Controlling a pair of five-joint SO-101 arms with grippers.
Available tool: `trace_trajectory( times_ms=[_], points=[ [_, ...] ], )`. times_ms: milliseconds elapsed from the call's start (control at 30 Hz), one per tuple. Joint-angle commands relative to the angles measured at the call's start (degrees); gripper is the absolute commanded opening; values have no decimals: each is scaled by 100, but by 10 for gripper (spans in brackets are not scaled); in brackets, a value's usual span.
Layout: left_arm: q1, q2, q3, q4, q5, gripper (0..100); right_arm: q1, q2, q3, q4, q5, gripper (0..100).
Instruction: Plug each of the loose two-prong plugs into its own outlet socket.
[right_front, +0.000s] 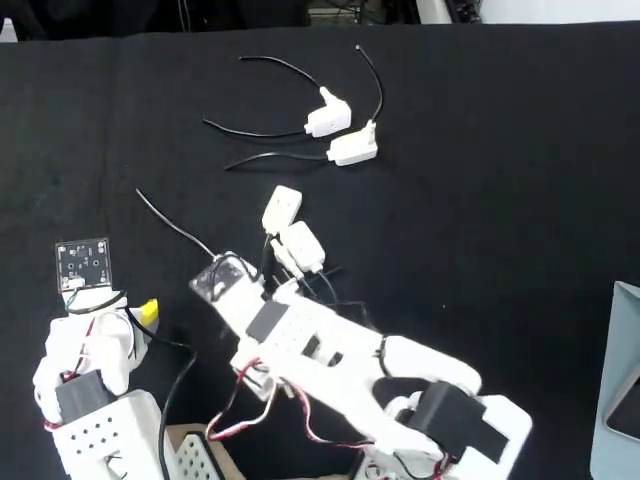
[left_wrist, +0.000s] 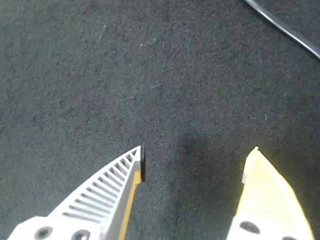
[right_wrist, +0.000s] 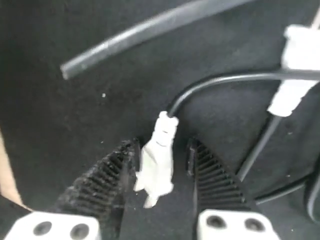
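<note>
Two fingers of the R gripper sat spread either side of a white plug mid-table, not yet pinching. Plug's long axis ran w/ the fingers, cord leading away. L gripper gaped over bare cloth, farther off.

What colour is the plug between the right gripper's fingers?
White plug, black cord; best in the right wrist view.

Prongs of plug blurred; cable cut off at edge; grey bin cropped at edge
</note>
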Motion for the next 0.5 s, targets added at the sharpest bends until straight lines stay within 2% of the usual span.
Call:
trace_trajectory(
  times_ms=[0, 67, 333, 467],
  points=[
    [22, -35, -22, -35, 26, 320, -290, 13, -40, -26, -18, 90],
    [22, -35, -22, -35, 26, 320, -290, 13, -163, 9, -18, 10],
    [13, -35, 4, -35, 26, 320, -255, 13, -646, 668, 18, 11],
    [13, -35, 13, -44, 26, 320, 0, 13, -796, 589, 571, 11]
  ],
)
